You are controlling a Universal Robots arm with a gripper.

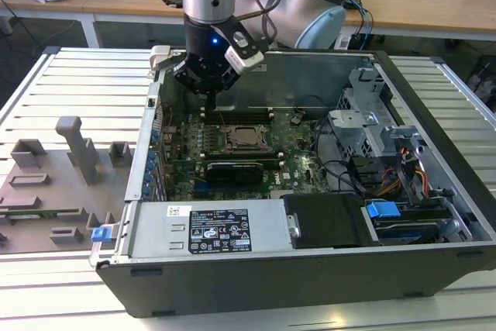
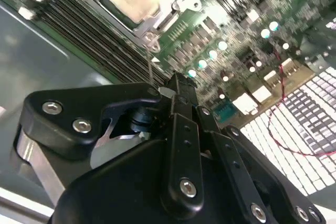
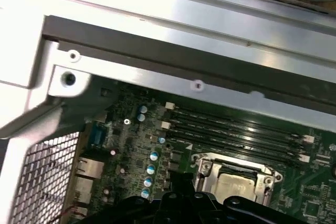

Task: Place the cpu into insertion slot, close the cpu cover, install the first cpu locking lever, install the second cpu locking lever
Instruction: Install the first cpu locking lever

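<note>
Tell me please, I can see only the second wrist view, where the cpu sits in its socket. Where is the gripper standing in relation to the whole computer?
Observer: In the exterior view the gripper hangs inside the open case, above the board, a little off the insertion slot toward that view's left.
Operator: Is there something next to the slot that I miss?
Observer: A long black graphics card sits along the slot's near side in the exterior view.
Operator: And outside the case?
Observer: A grey fixture tray lies at the exterior view's left of the case.
</note>
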